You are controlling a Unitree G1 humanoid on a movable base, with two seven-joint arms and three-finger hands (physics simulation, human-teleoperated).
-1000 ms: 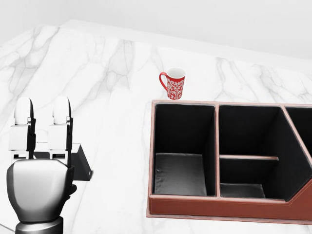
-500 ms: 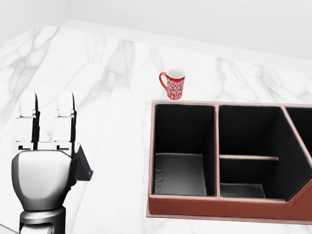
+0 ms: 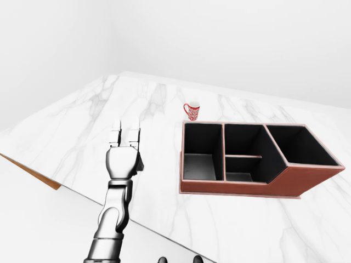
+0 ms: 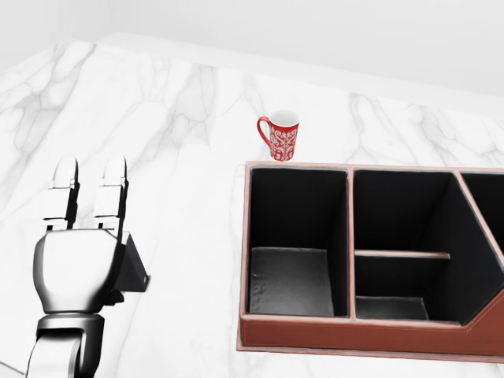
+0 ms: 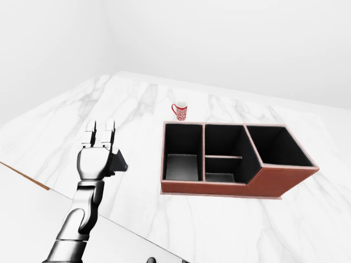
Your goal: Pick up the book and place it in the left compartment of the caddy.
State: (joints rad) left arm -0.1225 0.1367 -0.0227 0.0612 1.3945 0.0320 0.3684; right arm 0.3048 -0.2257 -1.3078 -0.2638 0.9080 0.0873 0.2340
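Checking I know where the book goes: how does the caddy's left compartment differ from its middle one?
In the head view, the left compartment of the caddy is one undivided bay, while the middle compartment is split by a crossbar into two sections. The left one's floor shows as one grey patch; the middle's is mostly shadowed. Both are black-lined and empty.

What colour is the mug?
Red with a white pattern, white inside; the mug shows best in the head view.
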